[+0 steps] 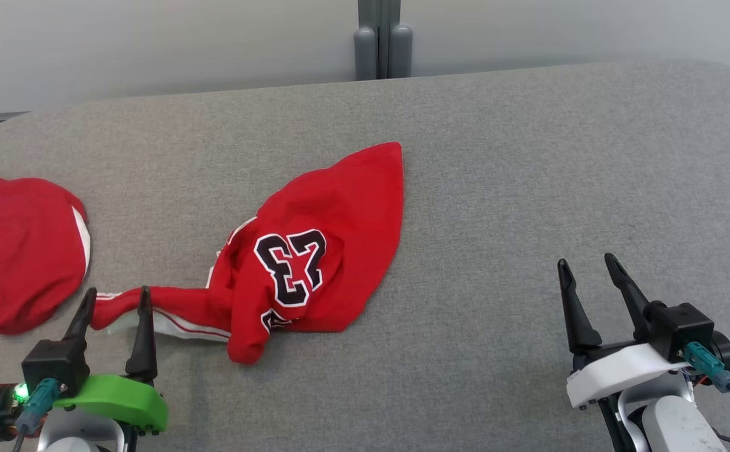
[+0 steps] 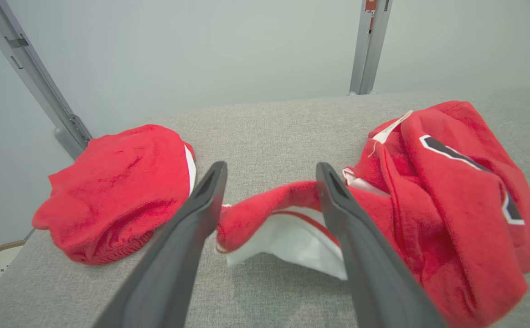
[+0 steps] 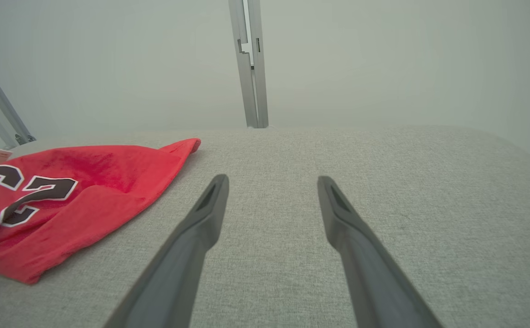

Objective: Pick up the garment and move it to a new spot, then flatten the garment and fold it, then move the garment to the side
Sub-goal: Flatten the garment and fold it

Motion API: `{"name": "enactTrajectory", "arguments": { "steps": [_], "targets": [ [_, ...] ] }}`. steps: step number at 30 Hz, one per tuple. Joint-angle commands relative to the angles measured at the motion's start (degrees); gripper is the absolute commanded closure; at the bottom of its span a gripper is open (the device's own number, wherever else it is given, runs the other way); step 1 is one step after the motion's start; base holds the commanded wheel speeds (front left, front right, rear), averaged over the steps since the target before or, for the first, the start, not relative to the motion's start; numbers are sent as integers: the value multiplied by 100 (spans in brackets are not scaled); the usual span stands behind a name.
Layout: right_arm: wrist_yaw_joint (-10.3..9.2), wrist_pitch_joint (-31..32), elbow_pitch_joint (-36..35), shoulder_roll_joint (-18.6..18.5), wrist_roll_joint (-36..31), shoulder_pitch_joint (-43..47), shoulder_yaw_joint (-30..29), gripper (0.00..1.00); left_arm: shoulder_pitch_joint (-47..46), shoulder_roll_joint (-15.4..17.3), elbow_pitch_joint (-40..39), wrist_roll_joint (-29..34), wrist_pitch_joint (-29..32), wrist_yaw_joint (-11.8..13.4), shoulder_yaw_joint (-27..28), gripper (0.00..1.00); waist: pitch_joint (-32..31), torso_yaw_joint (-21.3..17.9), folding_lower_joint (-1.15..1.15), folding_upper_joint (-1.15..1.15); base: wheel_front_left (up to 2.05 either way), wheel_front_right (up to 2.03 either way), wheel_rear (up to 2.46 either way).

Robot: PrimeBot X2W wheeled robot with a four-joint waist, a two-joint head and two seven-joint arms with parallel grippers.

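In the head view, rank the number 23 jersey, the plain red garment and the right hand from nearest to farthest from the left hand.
1. The number 23 jersey: its striped end lies between the open fingers of the left hand.
2. The plain red garment: a little further out, on the left.
3. The right hand: far across, at the lower right.

a grey fabric-covered table point(image 1: 528, 157) with rounded corners stands before a plain pale wall point(image 1: 151, 44); a grey metal post point(image 1: 382, 37) rises behind it.

Grey table point(image 1: 528, 188): right half open. Obstructions: crumpled red jersey point(image 1: 314, 251) centre; second red garment point(image 1: 13, 251) left edge.
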Motion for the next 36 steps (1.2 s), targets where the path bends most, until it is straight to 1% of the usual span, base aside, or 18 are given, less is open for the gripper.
{"name": "enactTrajectory", "arguments": {
  "steps": [1, 4, 9, 14, 17, 21, 28, 32, 36],
  "targets": [
    [-3, -19, 11, -8, -22, 82, -20, 0, 113, -28, -141, 40, -154, 58, 80, 0, -75, 83, 0, 0, 0, 0, 0],
    [-4, -19, 12, 1, -60, 102, -59, 0, 138, -51, -413, 40, -343, 81, 213, 0, -140, 160, 0, 0, 0, 0, 0],
    [-4, -19, 12, -5, -70, 100, -65, 0, 255, -224, -892, 114, -486, 128, 556, 0, -204, 252, 0, 0, 0, 0, 0],
    [-3, -19, -3, -6, -50, 110, -58, 0, 388, -609, -1214, 457, -481, 91, 972, 0, -204, 286, 0, 0, 0, 0, 0],
    [-4, -19, 12, -27, -35, 126, -62, 0, 491, -823, -1241, 737, -482, -28, 1149, 0, -198, 289, 0, 0, 0, 0, 0],
    [-4, -19, 43, -45, -23, 127, -32, 0, 563, -1120, -1194, 964, -483, -198, 1373, 0, -192, 269, 0, 0, 0, 0, 0],
    [-4, -19, 103, -76, -11, 72, -14, 0, 464, -1459, -1165, 1273, -483, -505, 1723, 0, -148, 330, 0, 0, 0, 0, 0],
    [-4, 3, 177, -183, -9, -249, 150, 0, 286, -1592, -1185, 1426, -484, -636, 1797, 0, -50, 461, 0, 0, 0, 0, 0],
    [-4, 133, 350, -388, -33, -878, 488, 0, 123, -1693, -1175, 1546, -483, -741, 1794, 0, 107, 640, 0, 0, 0, 0, 0]
  ]
}}
